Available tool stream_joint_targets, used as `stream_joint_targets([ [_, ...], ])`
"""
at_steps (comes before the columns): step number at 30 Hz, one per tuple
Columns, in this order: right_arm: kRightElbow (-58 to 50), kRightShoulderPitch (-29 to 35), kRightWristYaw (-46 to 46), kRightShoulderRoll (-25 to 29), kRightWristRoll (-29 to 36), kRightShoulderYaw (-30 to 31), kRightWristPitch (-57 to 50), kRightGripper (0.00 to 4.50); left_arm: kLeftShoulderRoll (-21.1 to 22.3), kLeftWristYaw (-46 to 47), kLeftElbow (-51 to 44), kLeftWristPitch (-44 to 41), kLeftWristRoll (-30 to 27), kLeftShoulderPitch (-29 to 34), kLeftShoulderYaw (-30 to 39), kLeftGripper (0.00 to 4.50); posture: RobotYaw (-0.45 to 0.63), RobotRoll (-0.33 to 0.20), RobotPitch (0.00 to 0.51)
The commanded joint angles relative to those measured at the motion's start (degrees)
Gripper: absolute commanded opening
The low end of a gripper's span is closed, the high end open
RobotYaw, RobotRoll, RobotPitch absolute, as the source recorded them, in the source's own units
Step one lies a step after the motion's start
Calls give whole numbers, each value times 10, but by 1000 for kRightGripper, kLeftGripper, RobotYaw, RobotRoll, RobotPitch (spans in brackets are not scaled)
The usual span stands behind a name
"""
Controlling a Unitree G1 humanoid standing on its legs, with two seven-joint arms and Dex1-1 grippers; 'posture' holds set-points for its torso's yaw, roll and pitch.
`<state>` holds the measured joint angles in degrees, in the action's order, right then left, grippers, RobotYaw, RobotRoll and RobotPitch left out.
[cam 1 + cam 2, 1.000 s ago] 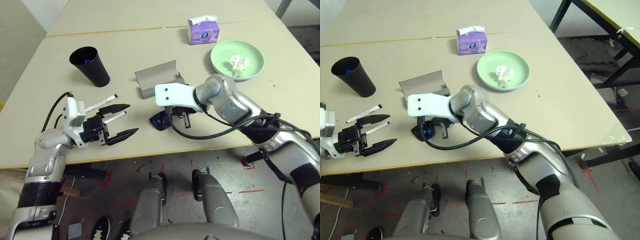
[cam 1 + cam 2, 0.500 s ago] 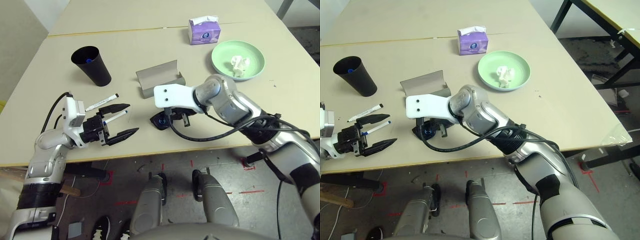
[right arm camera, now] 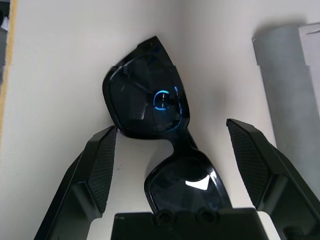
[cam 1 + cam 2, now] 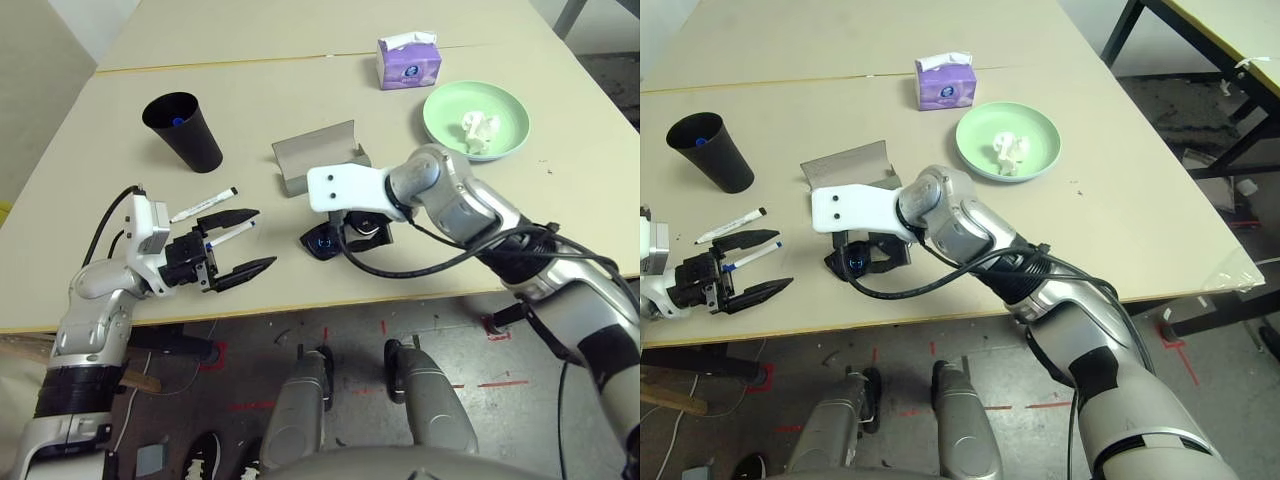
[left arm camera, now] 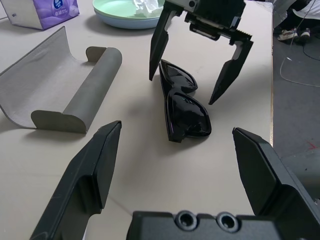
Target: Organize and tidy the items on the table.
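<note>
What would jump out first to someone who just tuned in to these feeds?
The right gripper stands out, hanging open over the black sunglasses lying folded on the table near its front edge, a finger on either side. Just behind them sits the grey glasses case, lying open. At the left, the left gripper hovers open beside two white markers, with a black cup farther back.
</note>
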<state>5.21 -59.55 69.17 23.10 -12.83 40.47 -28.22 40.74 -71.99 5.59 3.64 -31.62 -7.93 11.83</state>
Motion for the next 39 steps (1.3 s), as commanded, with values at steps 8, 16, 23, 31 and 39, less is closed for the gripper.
stream_joint_targets([
  [8, 19, 12, 24, 7, -20, 6, 56, 4454, 1, 7, -35, -16, -3, 26, 11, 4500, -49, 0, 250],
  [16, 34, 6, 29, -5, -27, 3, 75, 4454, -1, 11, -41, -20, -2, 28, 12, 4500, -41, 0, 249],
  [23, 36, 6, 37, -9, -27, -3, 79, 1982, -4, 19, -48, -20, -2, 28, 12, 4500, -36, 0, 244],
  [31, 20, 10, 51, -14, -25, -12, 67, 235, -8, 28, -58, -22, -4, 28, 12, 4500, -27, 0, 239],
  [39, 17, 9, 55, -16, -23, -16, 60, 235, -6, 32, -60, -27, -7, 28, 18, 4500, -31, 0, 242],
])
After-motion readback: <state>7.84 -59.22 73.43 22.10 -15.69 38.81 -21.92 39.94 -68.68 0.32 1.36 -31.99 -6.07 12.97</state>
